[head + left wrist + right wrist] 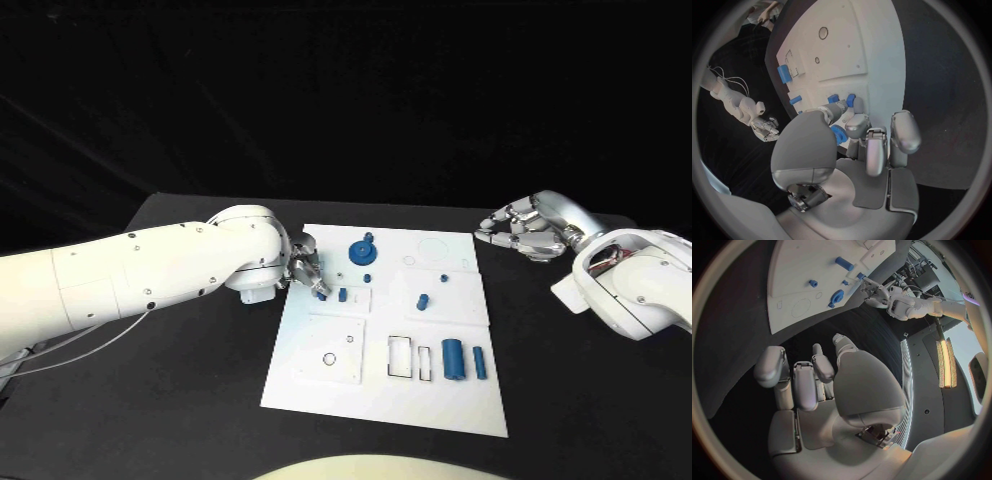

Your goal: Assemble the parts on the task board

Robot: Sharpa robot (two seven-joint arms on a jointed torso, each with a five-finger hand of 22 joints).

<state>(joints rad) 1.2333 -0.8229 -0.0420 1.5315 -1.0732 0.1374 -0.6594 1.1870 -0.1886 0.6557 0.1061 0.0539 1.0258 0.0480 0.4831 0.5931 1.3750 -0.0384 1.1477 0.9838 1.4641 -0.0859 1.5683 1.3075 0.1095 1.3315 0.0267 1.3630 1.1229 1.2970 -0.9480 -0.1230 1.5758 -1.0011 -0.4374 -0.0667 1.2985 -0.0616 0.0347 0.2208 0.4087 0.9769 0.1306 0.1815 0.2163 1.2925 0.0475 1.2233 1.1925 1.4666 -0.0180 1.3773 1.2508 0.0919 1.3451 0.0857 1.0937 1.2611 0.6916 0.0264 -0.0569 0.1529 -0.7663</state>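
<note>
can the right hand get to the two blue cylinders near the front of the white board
Probably yes. The right hand holds nothing, off the board's far corner, and nothing lies between it and the cylinders.

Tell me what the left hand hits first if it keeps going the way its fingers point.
The left hand already holds a small blue part. Just below lies the white task board; it would probably meet that first, though depth is unclear.

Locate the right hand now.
Head view: the right hand hangs over bare table just off the board's far right corner, fingers curled, holding nothing.
</note>
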